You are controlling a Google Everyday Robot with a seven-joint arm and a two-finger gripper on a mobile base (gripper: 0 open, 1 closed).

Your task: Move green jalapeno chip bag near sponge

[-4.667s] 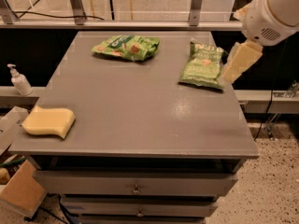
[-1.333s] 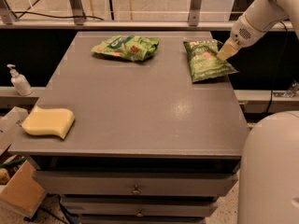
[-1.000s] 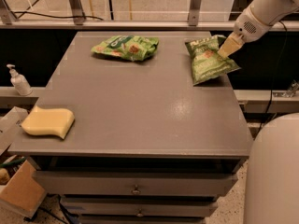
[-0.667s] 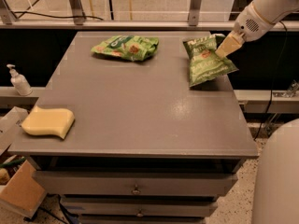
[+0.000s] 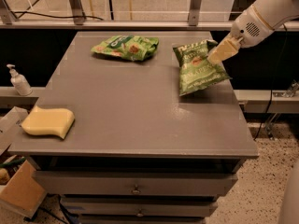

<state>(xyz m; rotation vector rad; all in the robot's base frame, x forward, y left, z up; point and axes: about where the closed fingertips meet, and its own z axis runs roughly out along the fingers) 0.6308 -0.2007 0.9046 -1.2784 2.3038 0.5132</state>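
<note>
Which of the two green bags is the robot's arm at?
The olive-green chip bag on the right: the end effector grips its upper right corner. The brighter green bag lies apart to its left, nothing touching it.

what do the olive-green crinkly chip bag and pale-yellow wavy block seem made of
Olive-green crinkly chip bag, gripped at its corner by the gripper: thin plastic film, creased and glossy. Pale-yellow wavy block: probably foam, matte with soft rounded edges.

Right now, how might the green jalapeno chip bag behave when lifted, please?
Probably light and floppy: the green jalapeno chip bag looks puffy and crinkled. Held by the hand at its top corner, it may dangle and swing.
</note>
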